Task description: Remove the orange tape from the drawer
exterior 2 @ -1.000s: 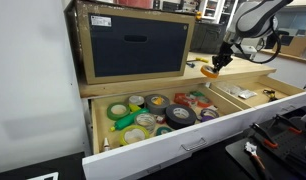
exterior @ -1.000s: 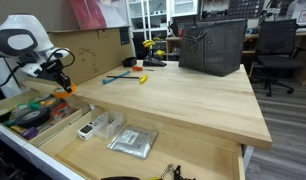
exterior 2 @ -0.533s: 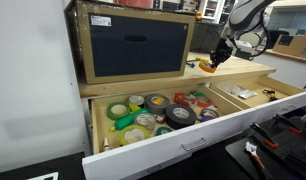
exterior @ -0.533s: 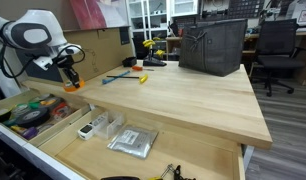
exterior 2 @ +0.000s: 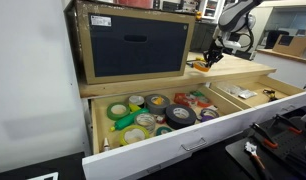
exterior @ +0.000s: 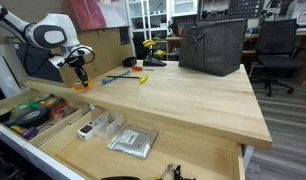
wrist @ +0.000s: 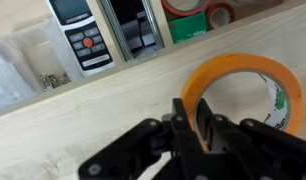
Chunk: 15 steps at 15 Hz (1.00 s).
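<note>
I'm working over a pale wood desk top [exterior: 183, 100] in a cluttered workshop office with shelving along the back. From the left in an exterior view I see the arm, a cardboard wall [exterior: 98, 50] behind it, a dark grey bag [exterior: 211, 46] on the far part of the top, and an office chair [exterior: 278, 48] on the floor at the right. The drawer [exterior: 78, 150] stands open below the front edge, and its left compartment is full of tape rolls.

The exterior view from the drawer's end gives me what that one doesn't. It looks down at a slant on the rolls [exterior 2: 153, 108], packed close together, and it shows a dark box [exterior 2: 133, 45] in a cardboard frame on the top above them. There the gripper [exterior 2: 207, 60] is small and far off.

The wrist view shows a keypad handset [wrist: 78, 30] lying in a compartment, with a green packet [wrist: 189, 30] further right. Both are beyond the edge of the top.

In that view the jaws are narrow, pinched on the wall of the orange tape [wrist: 243, 92]. 1 finger is outside the ring and 1 is inside its hole.

The orange tape is out of the drawer, over the top near its front edge and toward the arm's end. I can't tell whether it touches the wood or hangs just above it.
</note>
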{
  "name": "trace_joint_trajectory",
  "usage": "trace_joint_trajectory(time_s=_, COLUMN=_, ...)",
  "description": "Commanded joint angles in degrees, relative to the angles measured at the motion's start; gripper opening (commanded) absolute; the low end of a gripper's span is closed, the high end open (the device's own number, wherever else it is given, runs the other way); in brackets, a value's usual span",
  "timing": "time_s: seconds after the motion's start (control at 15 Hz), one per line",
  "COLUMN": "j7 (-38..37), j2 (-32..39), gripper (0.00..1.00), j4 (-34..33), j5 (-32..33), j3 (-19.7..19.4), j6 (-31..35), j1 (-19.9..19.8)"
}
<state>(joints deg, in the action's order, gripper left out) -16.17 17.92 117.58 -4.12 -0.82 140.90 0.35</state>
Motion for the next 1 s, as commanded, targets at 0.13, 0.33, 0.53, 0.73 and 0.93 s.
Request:
trace_joint_trajectory(time_s=0.13, j7=-3.4, j2=7.9, gripper=0.04, j4=-10.6, j5=-1.0, j3=-0.7, j6=-7.6, j1=0.7)
trace_joint_trajectory(time_s=0.33, j7=-4.6, j2=10.2, gripper=0.04, j4=-13.7, j5=-0.7, j3=-1.0, j6=-9.3, j1=1.0)
trace_joint_trajectory(time_s=0.53, j7=-5.8, j2=10.7, gripper=0.42, j4=-15.1, j5=-0.1, j3=-1.3, j6=-10.4, j1=1.6)
trace_joint_trajectory(time_s=0.73, j7=-7.2, j2=9.2, gripper=0.57, j4=-13.8, j5=1.7, j3=-1.9, j6=-9.0, j1=3.2)
trace_joint_trajectory(time_s=0.93, j7=-8.2, j2=7.6, gripper=0.78, j4=-12.7, j5=3.9, j3=-2.1, j6=-8.2, j1=4.9)
